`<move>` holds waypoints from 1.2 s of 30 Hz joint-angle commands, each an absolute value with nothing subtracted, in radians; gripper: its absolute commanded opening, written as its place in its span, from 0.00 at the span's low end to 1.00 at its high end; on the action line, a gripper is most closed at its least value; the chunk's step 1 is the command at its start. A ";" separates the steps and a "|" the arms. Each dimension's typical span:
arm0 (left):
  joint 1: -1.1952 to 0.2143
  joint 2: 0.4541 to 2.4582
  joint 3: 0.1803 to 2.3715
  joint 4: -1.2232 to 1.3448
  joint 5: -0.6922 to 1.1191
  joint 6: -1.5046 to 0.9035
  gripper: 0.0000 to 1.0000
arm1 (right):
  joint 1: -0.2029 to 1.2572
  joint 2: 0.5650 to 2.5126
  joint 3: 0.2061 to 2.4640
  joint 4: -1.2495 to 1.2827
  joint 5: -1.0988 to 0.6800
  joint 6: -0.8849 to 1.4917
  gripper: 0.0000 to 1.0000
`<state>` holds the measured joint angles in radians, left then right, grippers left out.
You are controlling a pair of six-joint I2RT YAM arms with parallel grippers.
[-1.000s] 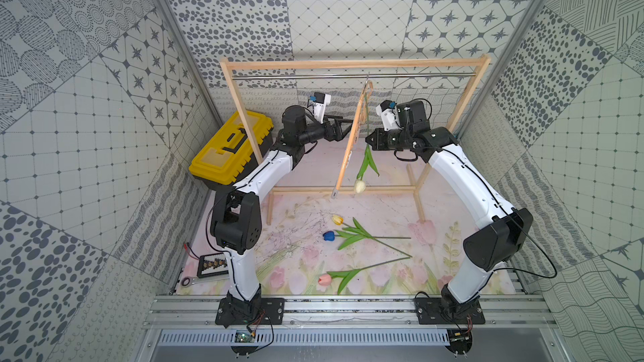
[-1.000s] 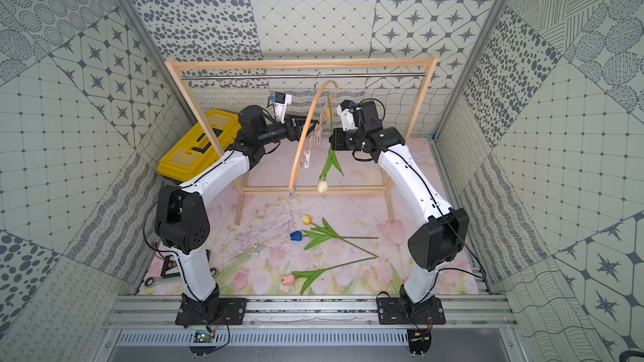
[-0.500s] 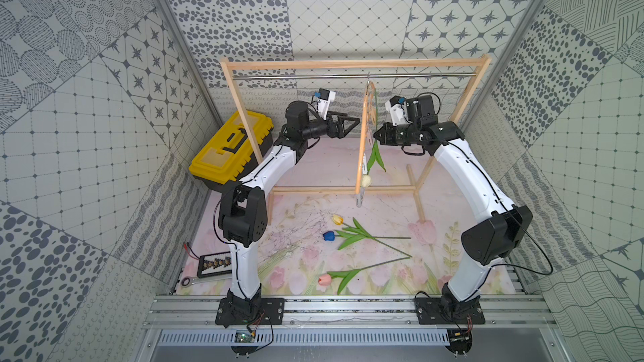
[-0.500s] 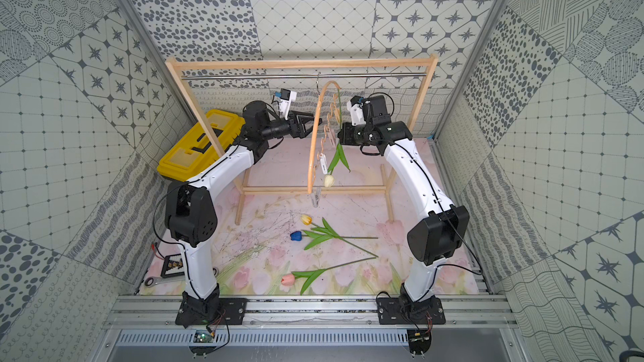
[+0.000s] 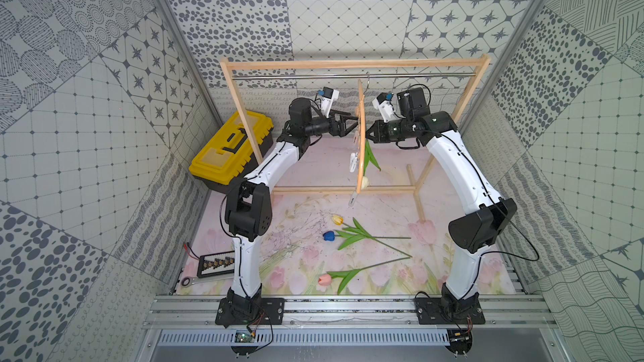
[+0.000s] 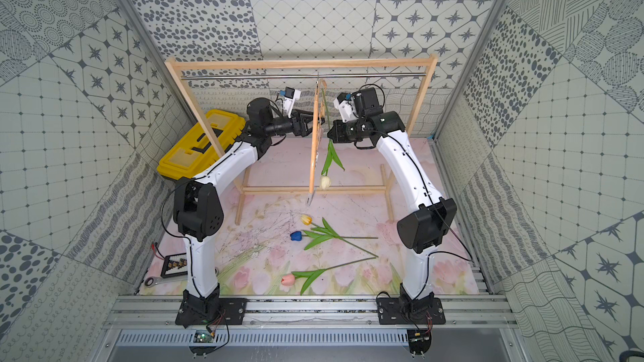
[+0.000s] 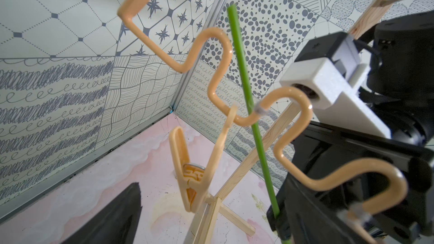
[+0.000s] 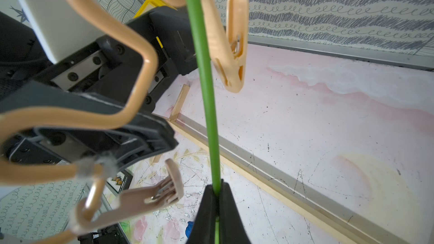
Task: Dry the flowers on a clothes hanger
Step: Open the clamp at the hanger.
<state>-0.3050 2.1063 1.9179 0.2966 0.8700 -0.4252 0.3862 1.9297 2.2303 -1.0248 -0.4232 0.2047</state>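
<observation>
The clothes hanger [image 5: 360,134] hangs edge-on from the steel rail, also visible in a top view [image 6: 314,141]. My right gripper [image 5: 370,133] is shut on the green stem [image 8: 206,90] of the cream-white tulip [image 5: 364,182], which hangs head down right beside the hanger's wavy bar [image 7: 218,66]. A pale clothespin [image 7: 195,172] dangles next to the stem. On the hanger's other side my left gripper [image 5: 352,121] stands open, holding nothing. On the mat lie the yellow-orange [image 5: 337,219], blue [image 5: 328,236] and pink [image 5: 324,279] tulips.
The large wooden frame [image 5: 352,63] with its rail spans the back. A yellow toolbox [image 5: 231,148] stands at the back left. A black bit case [image 5: 216,259] and a wrench [image 5: 190,281] lie at the front left of the mat.
The hanger has swung from a slant toward the front left to nearly upright. The left gripper moved slightly rightward with it. The right gripper has kept the tulip stem; the left stayed open.
</observation>
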 commanded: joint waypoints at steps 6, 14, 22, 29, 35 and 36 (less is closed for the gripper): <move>-0.296 2.123 1.958 0.301 0.896 -0.381 0.94 | 0.412 1.968 2.309 -1.089 -0.440 0.161 0.00; -0.301 2.138 1.986 0.290 0.884 -0.362 0.81 | 0.424 1.970 2.315 -1.103 -0.440 0.155 0.00; -0.304 2.134 1.987 0.306 0.875 -0.353 0.52 | 0.431 1.970 2.321 -1.115 -0.426 0.153 0.00; -0.313 2.122 1.987 0.280 0.843 -0.320 0.41 | 0.435 1.964 2.323 -1.123 -0.413 0.149 0.00; -0.317 2.104 1.975 0.282 0.843 -0.331 0.29 | 0.433 1.939 2.288 -1.106 -0.364 0.162 0.00; -0.320 2.102 1.971 0.286 0.838 -0.335 0.27 | 0.431 1.932 2.274 -1.096 -0.355 0.171 0.00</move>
<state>-0.3111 2.1250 1.9755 0.2687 0.8814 -0.3599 0.4252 1.9678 2.2890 -1.1275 -0.3744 0.1719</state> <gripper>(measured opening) 0.291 0.087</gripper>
